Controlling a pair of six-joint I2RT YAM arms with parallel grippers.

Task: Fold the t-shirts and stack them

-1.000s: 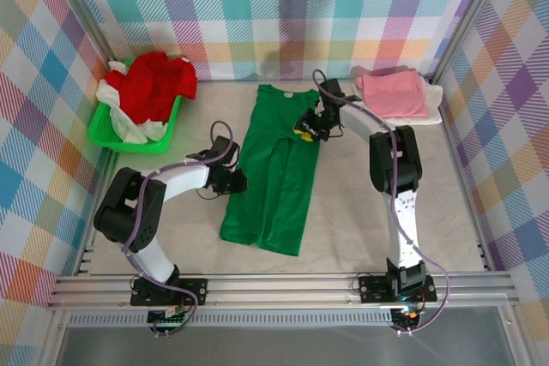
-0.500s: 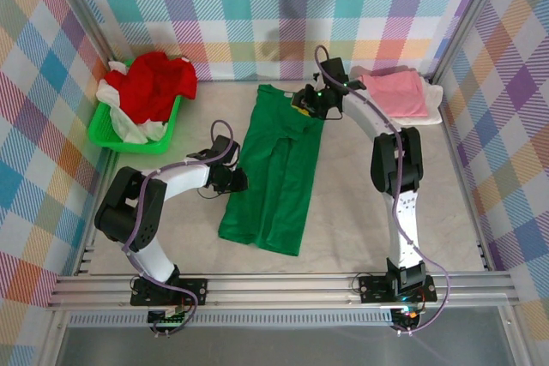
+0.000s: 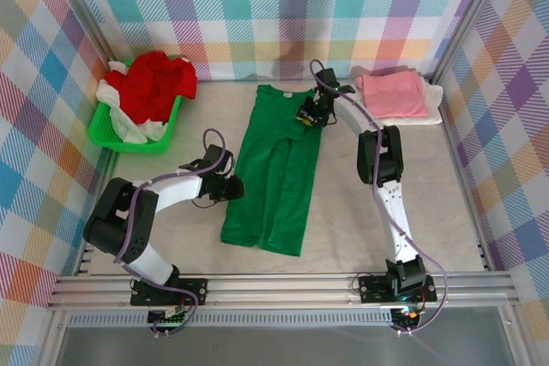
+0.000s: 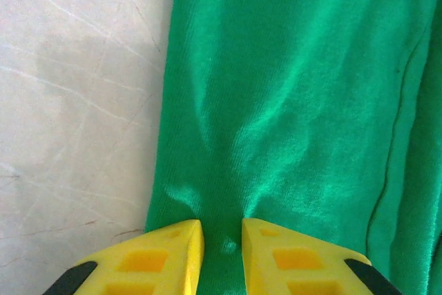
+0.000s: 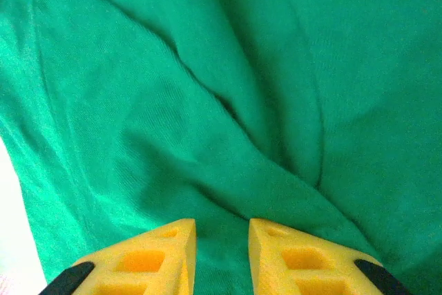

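Green cotton runs down the middle of the table (image 3: 369, 212): the green t-shirt (image 3: 273, 177) lies flat and lengthwise, its collar toward the far wall and its hem toward the arm bases. Both sides are folded inward, so it forms a long narrow strip with a seam line down its centre.

The left gripper (image 3: 232, 188) sits at the shirt's left edge, about halfway down its length. In the left wrist view its yellow fingers (image 4: 173, 257) are drawn close together with green fabric lying loose beneath them, right where the cloth meets the bare pale tabletop.

The right gripper (image 3: 306, 117) is over the upper right part of the shirt, just below the collar. In the right wrist view its yellow fingertips (image 5: 304, 260) are likewise nearly together, with green cloth showing through the narrow gap. A raised diagonal fold runs toward them.

At the far left stands a lime-green basket (image 3: 137, 145) holding a crumpled red t-shirt (image 3: 159, 79) on top of a white t-shirt (image 3: 116, 102). At the far right, well apart from the green shirt, a folded pink t-shirt (image 3: 392, 94) rests on a folded white garment (image 3: 433, 115).
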